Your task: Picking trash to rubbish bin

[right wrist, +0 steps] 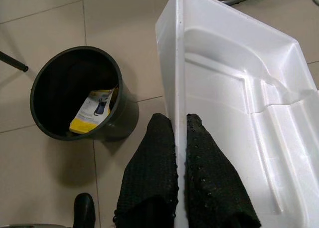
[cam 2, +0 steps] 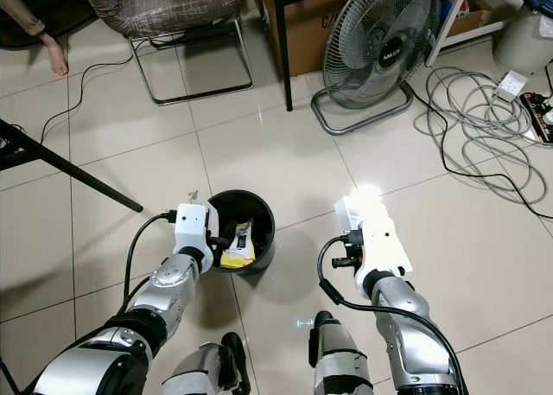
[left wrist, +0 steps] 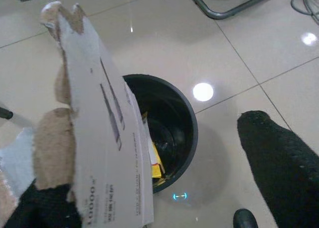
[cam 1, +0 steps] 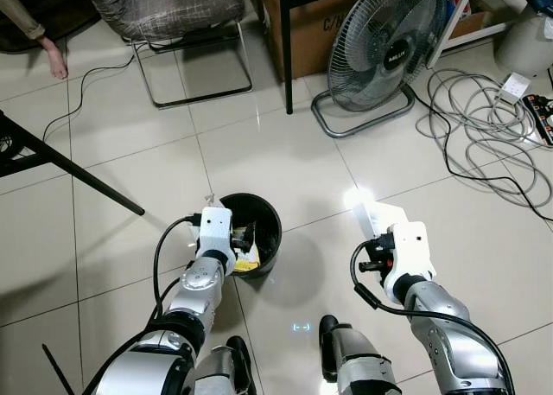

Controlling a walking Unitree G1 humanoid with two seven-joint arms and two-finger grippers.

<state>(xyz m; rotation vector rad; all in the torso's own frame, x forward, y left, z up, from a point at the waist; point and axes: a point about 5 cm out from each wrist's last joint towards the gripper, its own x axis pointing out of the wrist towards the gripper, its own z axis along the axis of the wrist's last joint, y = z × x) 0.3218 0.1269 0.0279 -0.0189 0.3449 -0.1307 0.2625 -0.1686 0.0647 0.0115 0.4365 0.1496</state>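
Note:
A round black rubbish bin [cam 1: 263,215] stands on the tiled floor just ahead, with a yellow packet [right wrist: 93,111] lying inside. My left gripper [cam 1: 238,238] hovers at the bin's left rim. Its fingers [left wrist: 281,170] are spread wide open, and a torn piece of grey-brown cardboard [left wrist: 102,133] leans upright against the other finger, above the bin [left wrist: 172,133]. My right gripper [right wrist: 180,120] is to the right of the bin [right wrist: 75,96], shut on the edge of a white moulded plastic tray [right wrist: 239,103]. The tray [cam 1: 373,212] glares bright in the head views.
A floor fan [cam 1: 384,41] and a cardboard box [cam 1: 311,23] stand at the back, a metal-framed chair [cam 1: 173,15] to their left. Coiled cables [cam 1: 484,118] and a power strip [cam 1: 540,114] lie at the right. A black slanted leg [cam 1: 78,175] and a person's foot [cam 1: 57,62] are at the left.

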